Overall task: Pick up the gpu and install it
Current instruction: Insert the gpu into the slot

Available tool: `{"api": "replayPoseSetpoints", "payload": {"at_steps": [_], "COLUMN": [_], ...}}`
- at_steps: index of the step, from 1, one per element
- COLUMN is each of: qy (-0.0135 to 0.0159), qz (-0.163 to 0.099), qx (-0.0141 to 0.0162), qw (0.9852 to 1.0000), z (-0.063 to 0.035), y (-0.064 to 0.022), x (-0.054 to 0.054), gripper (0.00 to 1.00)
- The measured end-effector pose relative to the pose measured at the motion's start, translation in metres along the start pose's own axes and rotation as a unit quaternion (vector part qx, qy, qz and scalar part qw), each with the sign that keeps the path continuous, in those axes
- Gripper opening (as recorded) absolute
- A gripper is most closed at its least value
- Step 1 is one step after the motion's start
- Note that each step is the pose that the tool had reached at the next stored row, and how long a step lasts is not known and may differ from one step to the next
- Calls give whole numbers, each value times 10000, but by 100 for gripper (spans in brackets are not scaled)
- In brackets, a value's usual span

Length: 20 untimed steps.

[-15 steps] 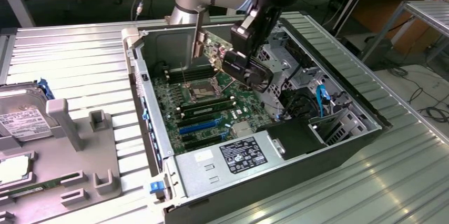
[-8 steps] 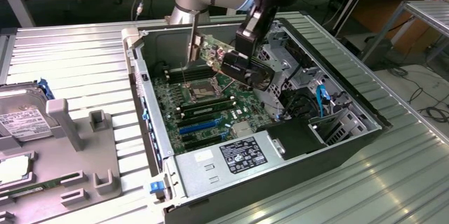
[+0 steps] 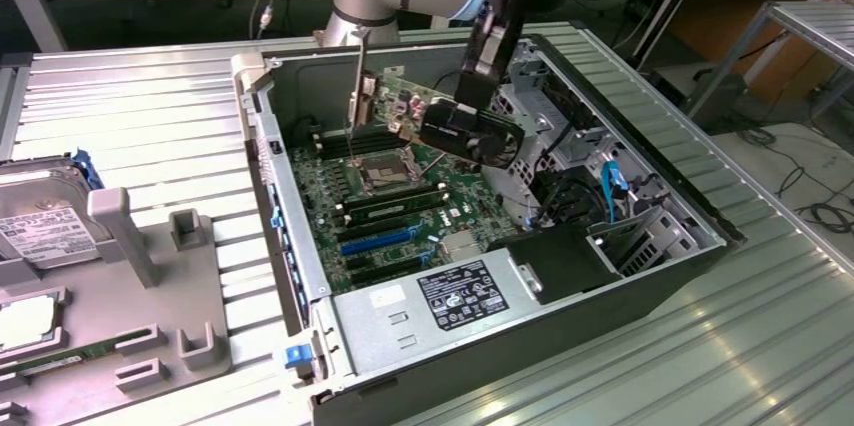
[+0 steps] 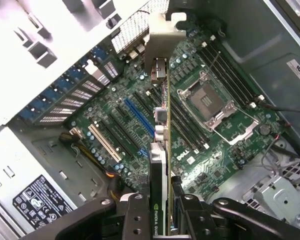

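Where the gpu hangs, a ribbed table bears the case.

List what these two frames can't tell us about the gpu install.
- Slot under the gpu: wrist view, the edge-on card covers that strip of the motherboard.
- Card's contact edge: exterior view, hidden behind the card's own body.
- Where the hand grips the card: wrist view, cut off at the frame edge.
- Text on the power supply label: exterior view, too small.
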<state>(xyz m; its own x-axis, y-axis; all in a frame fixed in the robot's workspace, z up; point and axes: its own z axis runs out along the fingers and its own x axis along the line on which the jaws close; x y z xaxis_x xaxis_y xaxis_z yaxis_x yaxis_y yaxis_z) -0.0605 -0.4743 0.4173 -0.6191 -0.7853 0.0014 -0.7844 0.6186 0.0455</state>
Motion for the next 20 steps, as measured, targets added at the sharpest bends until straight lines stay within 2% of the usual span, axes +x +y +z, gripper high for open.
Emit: {"api": "replayPoseSetpoints", "payload": {"at_steps": [2,5,7,8,9,12,14,15,18,20], "qy": [11,32,40,51,56,74,85,92,109,115], "qz": [-245,-708,-877,-1113,-1215,-1627,-1875,-2030,-2385,-2526], "qx": [0,1,1,2,2,2,3,3,3,4], "qw": [9997,9975,9961,9938,9926,9867,9822,9791,9711,9675], "z": [0,0,0,0,0,0,0,0,0,0], "y": [0,0,0,0,0,0,0,0,0,0], "x": [0,0,0,0,0,0,0,0,0,0], "gripper": [27,27,27,27,27,27,27,27,27,27]}}
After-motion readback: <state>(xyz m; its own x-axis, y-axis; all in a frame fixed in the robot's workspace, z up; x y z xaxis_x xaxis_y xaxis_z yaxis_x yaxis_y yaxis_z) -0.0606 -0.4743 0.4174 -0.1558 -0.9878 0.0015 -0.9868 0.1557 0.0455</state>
